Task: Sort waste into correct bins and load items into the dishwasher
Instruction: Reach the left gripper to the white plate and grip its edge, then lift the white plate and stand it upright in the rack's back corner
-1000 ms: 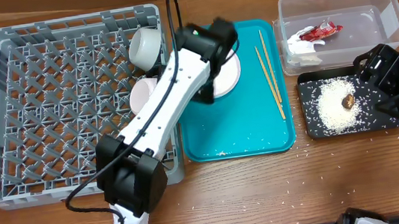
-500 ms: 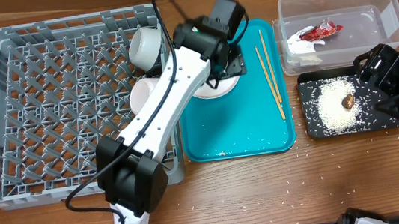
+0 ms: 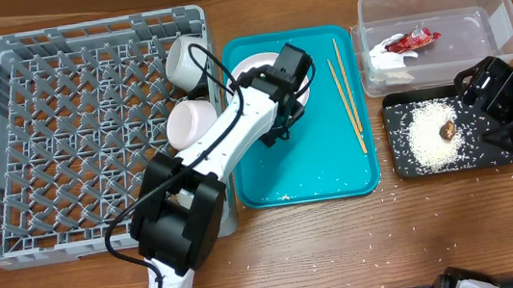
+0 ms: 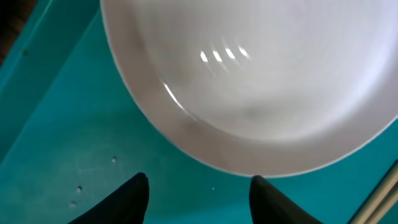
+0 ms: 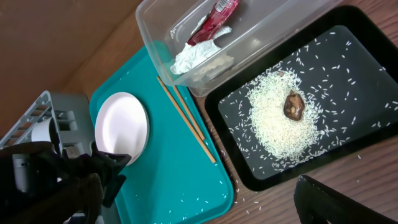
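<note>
Left gripper dropped to plate rim on teal tray
Fingers apart, rim just ahead, not clamped; right gripper spread wide, empty, beside black tray

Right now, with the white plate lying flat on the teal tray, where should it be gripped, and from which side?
Take the white plate by its rim, at the edge just ahead of the left gripper, coming in low from that side. It lies flat on the teal tray, so only the upturned rim likely offers a hold.
</note>
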{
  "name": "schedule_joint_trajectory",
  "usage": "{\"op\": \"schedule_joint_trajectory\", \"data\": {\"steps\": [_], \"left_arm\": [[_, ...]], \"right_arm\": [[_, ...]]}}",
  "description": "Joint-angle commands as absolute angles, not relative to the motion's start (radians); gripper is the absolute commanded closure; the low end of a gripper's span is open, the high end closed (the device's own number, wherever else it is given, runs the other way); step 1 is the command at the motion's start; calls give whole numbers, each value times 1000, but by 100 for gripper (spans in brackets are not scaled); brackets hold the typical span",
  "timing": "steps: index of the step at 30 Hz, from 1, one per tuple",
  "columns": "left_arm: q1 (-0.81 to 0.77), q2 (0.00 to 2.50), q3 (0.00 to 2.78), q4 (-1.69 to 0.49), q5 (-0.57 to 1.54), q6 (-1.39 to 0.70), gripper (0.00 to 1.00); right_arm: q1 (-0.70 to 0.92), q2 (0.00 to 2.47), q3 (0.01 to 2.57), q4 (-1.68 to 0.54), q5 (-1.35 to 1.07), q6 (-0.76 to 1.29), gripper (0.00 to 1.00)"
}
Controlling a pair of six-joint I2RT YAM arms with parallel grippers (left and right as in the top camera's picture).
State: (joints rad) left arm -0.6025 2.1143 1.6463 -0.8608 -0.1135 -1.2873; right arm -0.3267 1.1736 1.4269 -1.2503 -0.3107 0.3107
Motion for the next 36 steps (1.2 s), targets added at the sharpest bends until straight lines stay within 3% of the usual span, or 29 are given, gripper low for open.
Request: {"op": "schedule_joint_trajectory", "data": {"steps": [1, 10, 13, 21, 28, 33, 36], "left_arm": [[-607, 2121, 1608, -818, -174, -1343, 50], [-605, 2121, 1509, -689, -219, -1385, 56], [-603, 2122, 1507, -686, -239, -1392, 57], [-606, 2122, 1507, -732, -239, -1391, 73], [-608, 2122, 1507, -759, -236, -1391, 75], [-609, 2122, 1507, -755, -236, -1356, 95], [-609, 2122, 1510, -750, -235, -1328, 96]], "right_arm": [[-331, 1175, 1439, -1248, -315, 311, 0], [-331, 1175, 1439, -1248, -315, 311, 0], [-331, 1175, 1439, -1248, -315, 311, 0], [-331, 1175, 1439, -1248, -315, 311, 0], [-331, 1175, 1439, -1248, -315, 311, 0], [-331, 1175, 1439, -1247, -315, 311, 0], [-331, 1175, 1439, -1247, -315, 311, 0]]}}
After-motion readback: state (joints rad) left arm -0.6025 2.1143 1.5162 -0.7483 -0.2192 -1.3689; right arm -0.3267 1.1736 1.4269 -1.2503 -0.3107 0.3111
